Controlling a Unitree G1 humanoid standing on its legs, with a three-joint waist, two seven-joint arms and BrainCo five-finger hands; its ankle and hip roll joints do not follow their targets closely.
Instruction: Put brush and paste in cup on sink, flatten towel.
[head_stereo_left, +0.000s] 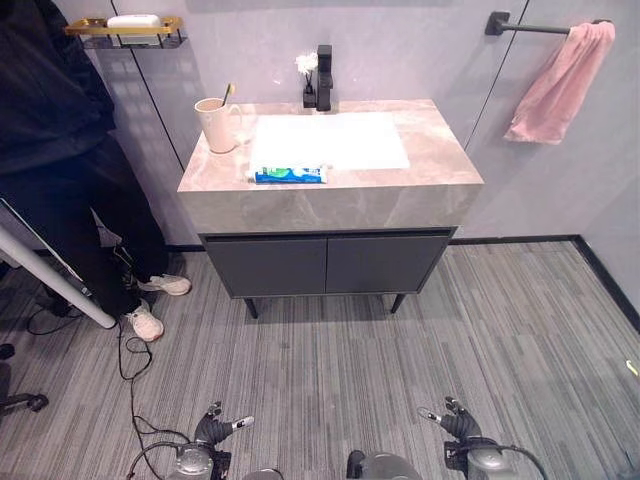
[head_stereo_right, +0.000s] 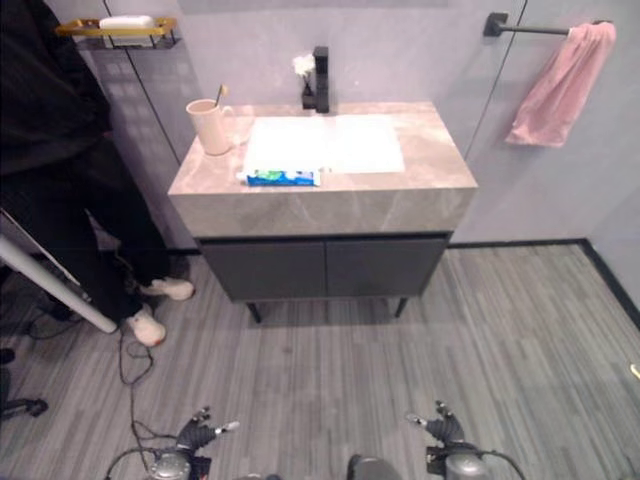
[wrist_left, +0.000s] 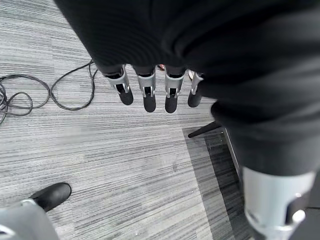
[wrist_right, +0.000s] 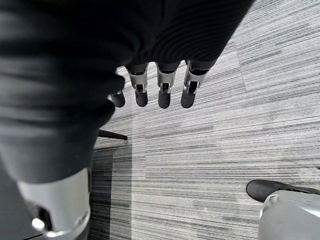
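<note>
Paste (head_stereo_left: 288, 175) lies flat, lengthwise along sink (head_stereo_left: 440, 170) front edge.

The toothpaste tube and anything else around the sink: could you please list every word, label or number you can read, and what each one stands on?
Toothpaste tube, lying on the sink counter in front of the basin: blue, green and white print, too small and blurred to read.
Cup: no print visible.
Pink towel: no label visible.
No legible text anywhere.
</note>
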